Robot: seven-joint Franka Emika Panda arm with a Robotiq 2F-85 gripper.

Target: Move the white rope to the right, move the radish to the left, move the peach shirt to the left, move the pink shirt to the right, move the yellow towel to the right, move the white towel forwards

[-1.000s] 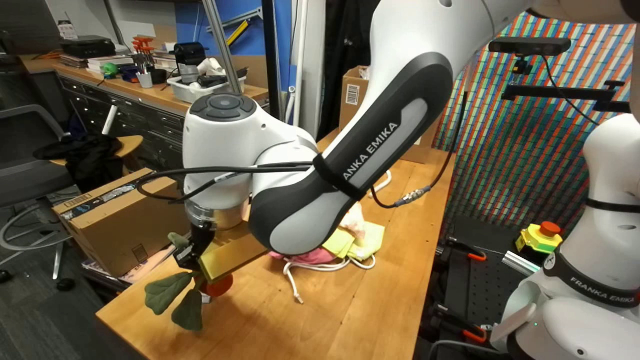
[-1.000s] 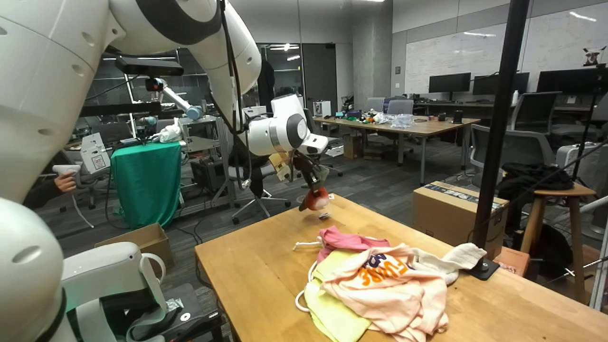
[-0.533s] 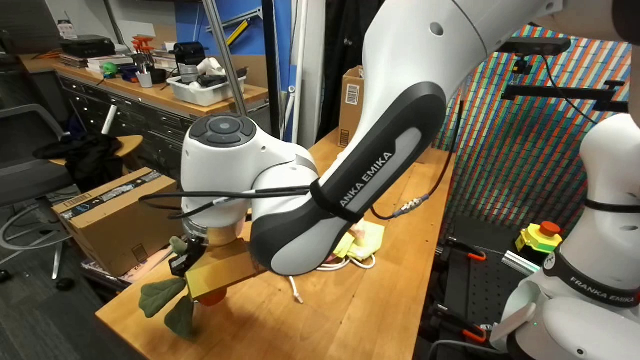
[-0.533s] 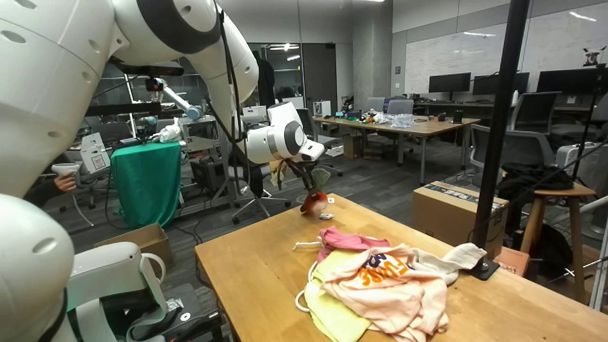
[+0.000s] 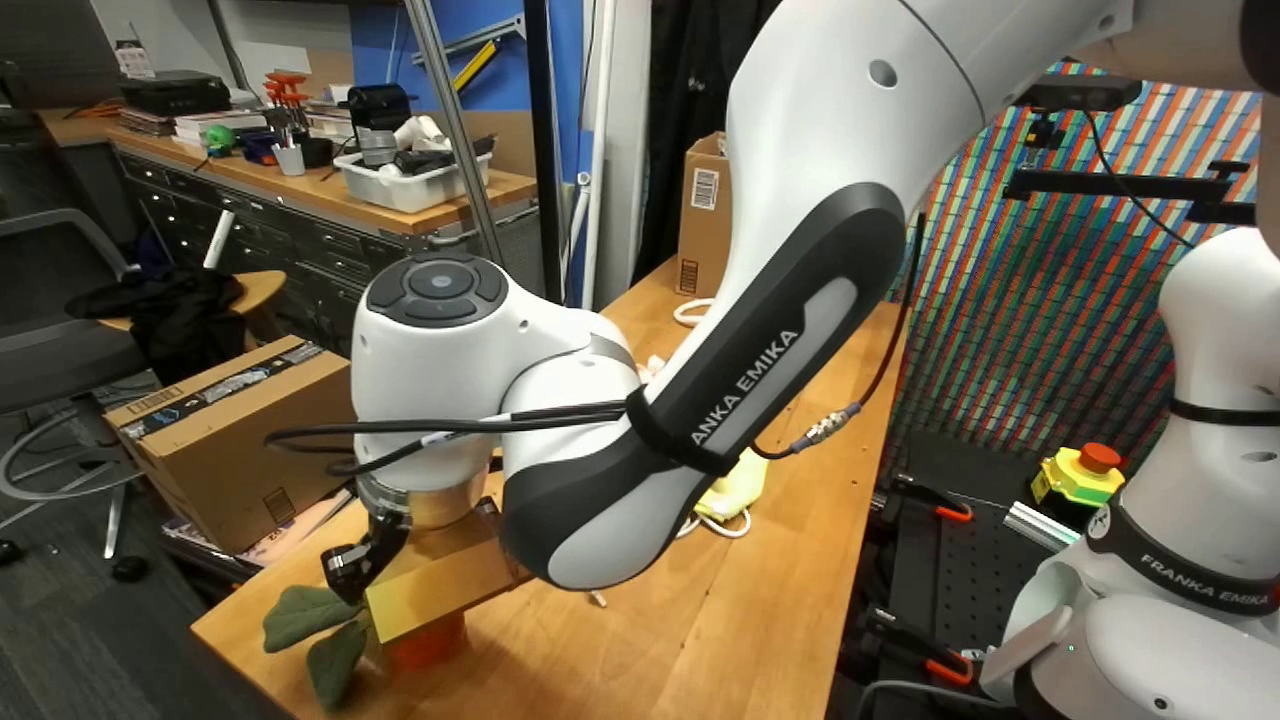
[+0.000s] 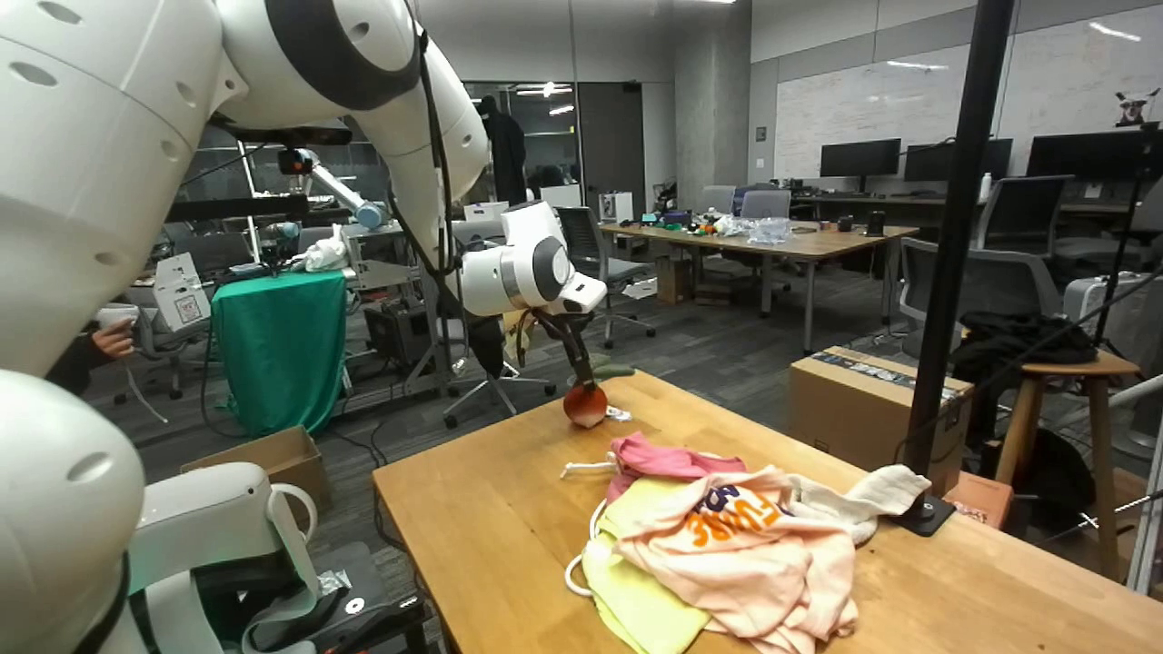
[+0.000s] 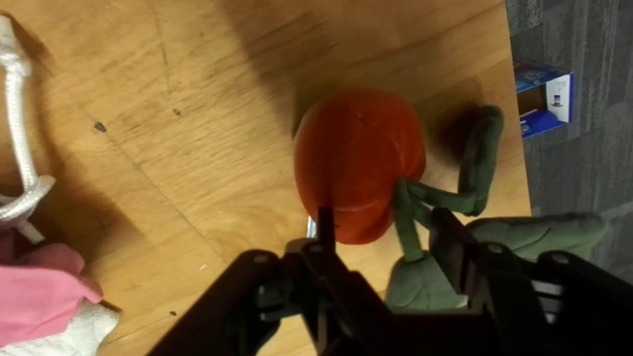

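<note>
The red radish (image 6: 585,405) rests on the wooden table near its far corner, green leaves (image 5: 308,618) spread toward the edge. Just over it, my gripper (image 7: 383,222) stands open in the wrist view; one finger overlaps the red body, the other lies among the leaf stems, none clamped. The peach shirt (image 6: 745,554) lies bunched on the yellow towel (image 6: 636,581), with the pink shirt (image 6: 668,457) behind them. Beside these, the white towel (image 6: 886,490) reaches to a black post. What looks like the white rope (image 5: 692,312) shows partly past the arm in an exterior view.
A thin knotted white cord (image 7: 17,113) trails from the cloth pile. One small white packet (image 6: 618,414) lies by the radish. The black post (image 6: 945,227) rises from the table (image 6: 491,518) edge; a cardboard box (image 5: 250,440) stands beyond.
The arm has come down and shifted slightly toward the table's corner. The radish, earlier hanging by its leaves from the closed gripper, now sits on the table with the fingers parted.
</note>
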